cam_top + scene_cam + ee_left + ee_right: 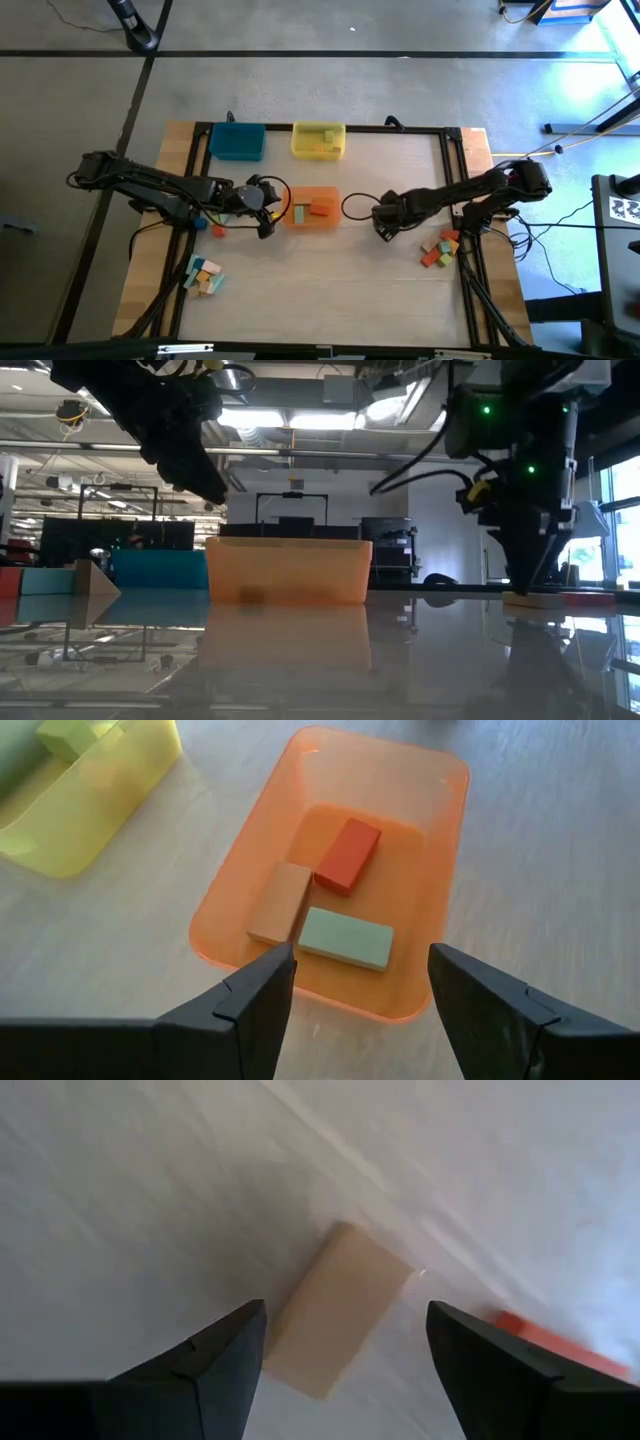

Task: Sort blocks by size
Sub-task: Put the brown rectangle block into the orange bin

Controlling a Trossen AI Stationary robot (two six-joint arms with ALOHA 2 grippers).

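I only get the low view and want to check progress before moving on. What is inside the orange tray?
Observer: The orange tray holds three flat blocks: a red one, a natural wood one and a pale green one, seen from the left wrist.
Operator: Is the left hand carrying anything?
Observer: No. The left hand hangs open and empty above the tray's near rim.
Operator: What is under the right hand?
Observer: The right hand is open over a flat natural wood block lying on the table, not gripped.
Operator: Any blocks left elsewhere?
Observer: Yes, in the high view a small pile lies near the right arm's base and another by the table's left edge.
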